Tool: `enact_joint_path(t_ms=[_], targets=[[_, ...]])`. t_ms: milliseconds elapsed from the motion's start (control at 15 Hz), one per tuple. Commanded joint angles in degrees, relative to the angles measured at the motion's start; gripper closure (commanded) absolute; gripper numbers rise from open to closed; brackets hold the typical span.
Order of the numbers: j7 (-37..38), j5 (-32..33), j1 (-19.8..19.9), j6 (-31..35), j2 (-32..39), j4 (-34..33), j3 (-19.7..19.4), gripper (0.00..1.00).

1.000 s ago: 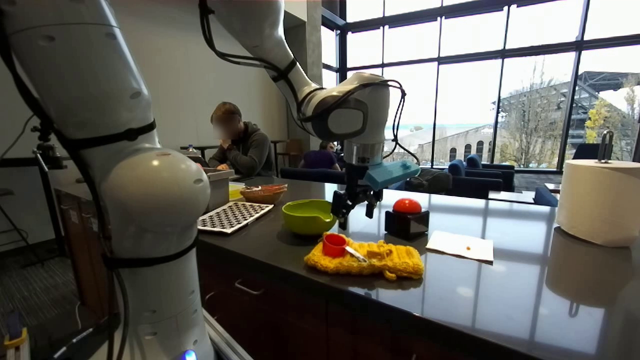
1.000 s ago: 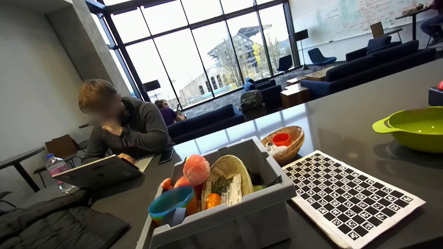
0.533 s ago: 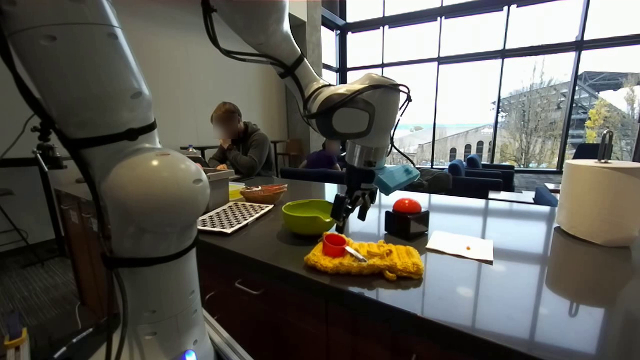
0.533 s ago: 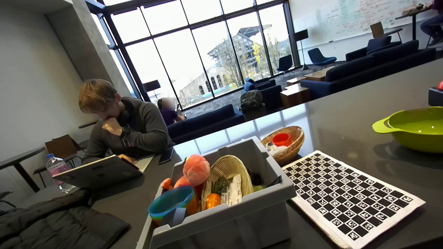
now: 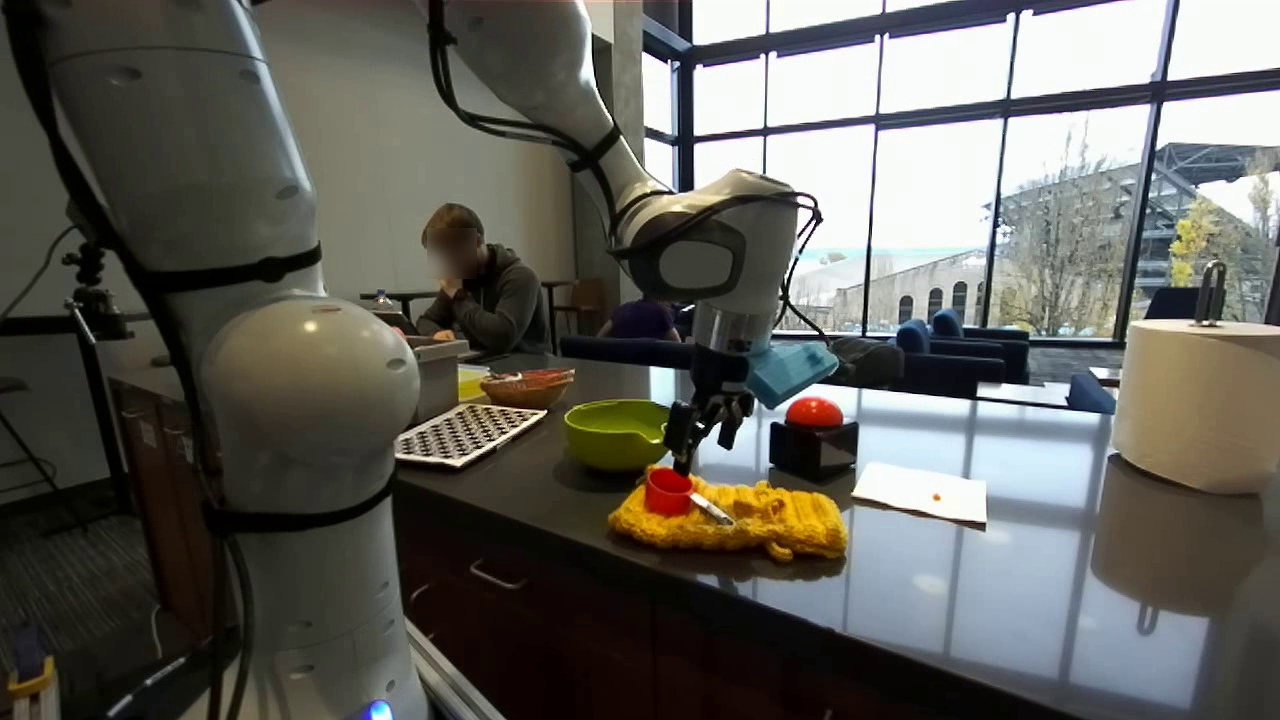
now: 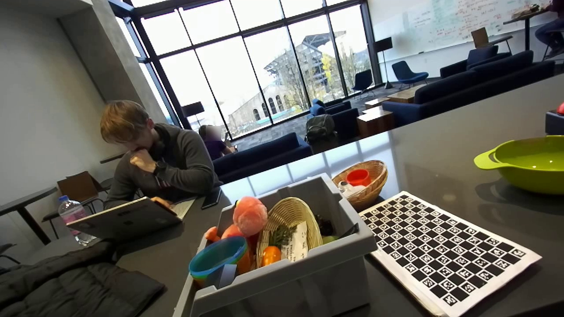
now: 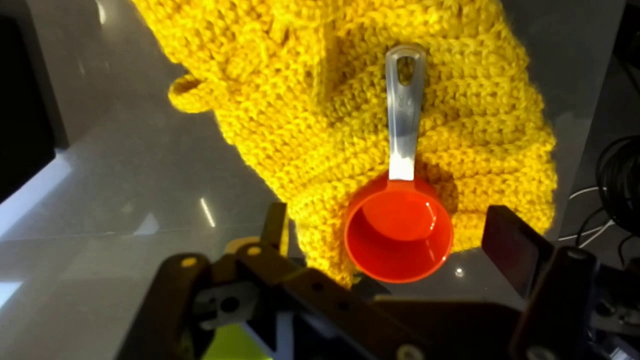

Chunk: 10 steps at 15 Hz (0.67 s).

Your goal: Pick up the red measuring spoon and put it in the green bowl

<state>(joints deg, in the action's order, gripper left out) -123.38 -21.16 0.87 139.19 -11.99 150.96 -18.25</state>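
Observation:
The red measuring spoon (image 5: pixel 667 492) has a red cup and a metal handle. It lies on a yellow knitted cloth (image 5: pixel 770 520) near the counter's front edge. In the wrist view the spoon's cup (image 7: pixel 400 240) opens toward the camera, with its handle pointing up the picture. My gripper (image 5: pixel 705 456) is open and empty, just above and behind the spoon. In the wrist view its fingers (image 7: pixel 387 222) stand apart on either side of the cup, not touching it. The green bowl (image 5: pixel 612 450) stands behind and left of the spoon; it also shows in an exterior view (image 6: pixel 533 176).
A red button on a black box (image 5: pixel 815 450) stands right of the gripper. A white napkin (image 5: pixel 915 490) and a paper roll (image 5: pixel 1190 410) are farther right. A checkered board (image 6: pixel 445 251), a grey bin (image 6: pixel 291 281) and a wicker basket (image 6: pixel 372 189) lie left of the bowl.
My gripper has come down and closer to the red measuring spoon, staying open. The spoon, the cloth and the green bowl have not moved.

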Motion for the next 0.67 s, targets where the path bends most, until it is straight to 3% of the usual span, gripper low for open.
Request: enact_joint_path(t_ms=[0, 600], targets=[[-1.58, -3.41, 0.56, 2.88, 3.60, -0.15, 1.40, 0.00], [-1.91, -5.73, 2.96, 3.72, 4.60, 2.09, 2.60, 0.00]])
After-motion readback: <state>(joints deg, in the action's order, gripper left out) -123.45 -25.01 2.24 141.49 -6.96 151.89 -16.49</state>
